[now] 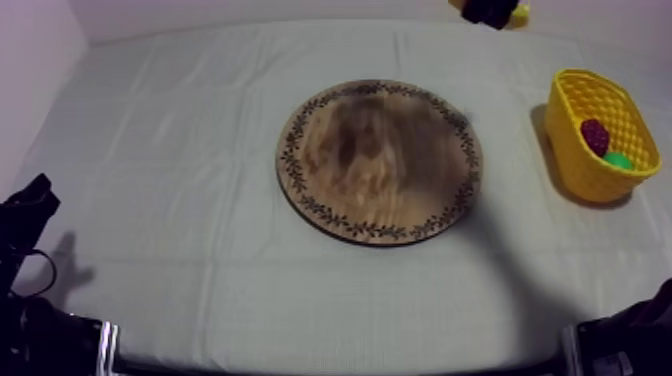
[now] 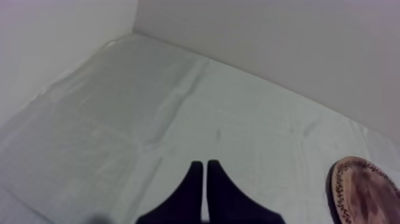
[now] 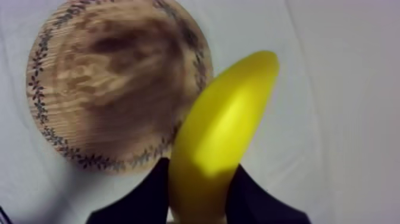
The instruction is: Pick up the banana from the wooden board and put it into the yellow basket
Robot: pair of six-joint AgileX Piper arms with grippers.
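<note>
My right gripper (image 3: 199,179) is shut on the yellow banana (image 3: 223,125), which sticks out lengthwise beyond the black fingers (image 3: 158,187). It hangs high above the cloth, past the rim of the round wooden board (image 3: 101,83). From above, the right gripper (image 1: 490,10) is at the back edge of the table, right of centre, with a bit of the banana (image 1: 518,15) showing beside it. The board (image 1: 380,160) is bare. The yellow basket (image 1: 580,150) stands at the right. My left gripper (image 2: 205,173) is shut on nothing, a narrow wedge over bare cloth, low at the left (image 1: 30,205).
In the basket lie a dark red-purple fruit (image 1: 596,135) and a green fruit (image 1: 618,160). The board's rim (image 2: 357,184) is off to the side of the left gripper. White walls close the table at the back and left.
</note>
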